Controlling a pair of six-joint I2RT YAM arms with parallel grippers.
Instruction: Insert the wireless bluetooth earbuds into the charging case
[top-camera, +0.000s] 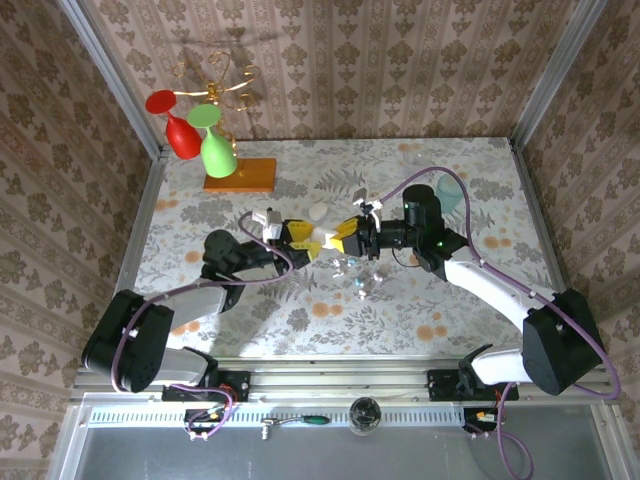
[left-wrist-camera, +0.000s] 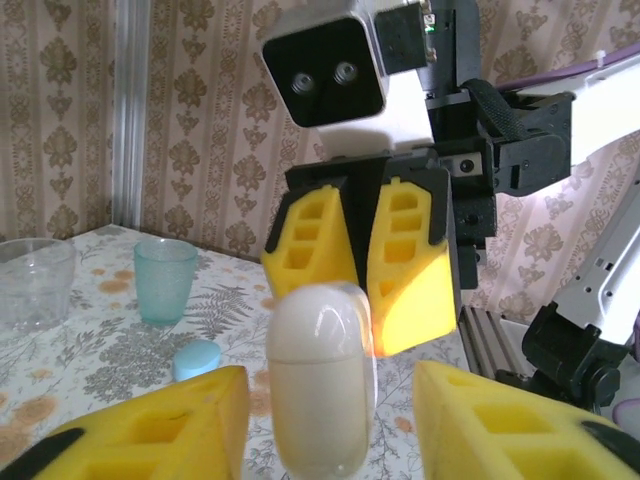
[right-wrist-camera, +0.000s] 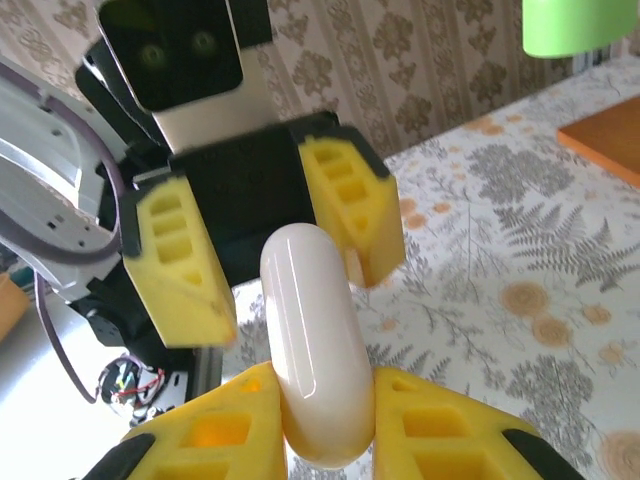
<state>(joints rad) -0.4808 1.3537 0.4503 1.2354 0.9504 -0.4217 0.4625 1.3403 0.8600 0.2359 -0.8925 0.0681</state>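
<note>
A white glossy capsule-shaped item (right-wrist-camera: 315, 350) with a seam round it hangs in mid-air above the table's middle (top-camera: 322, 238). My right gripper (right-wrist-camera: 325, 430) is shut on its lower end, both yellow pads pressed against it. My left gripper (left-wrist-camera: 330, 420) faces it from the other side and stands open, a gap on each side of the capsule (left-wrist-camera: 320, 380). The light-blue charging case (left-wrist-camera: 197, 358) lies on the table beyond, with neither gripper touching it. Tiny pale glinting pieces, the earbuds (top-camera: 360, 288), lie on the table just nearer than the grippers.
A teal cup (top-camera: 447, 195) stands at the back right, with a clear cup (left-wrist-camera: 35, 280) near it. A stand with red and green glasses on an orange base (top-camera: 240, 175) is at the back left. The light-blue case (top-camera: 318, 211) lies behind the grippers.
</note>
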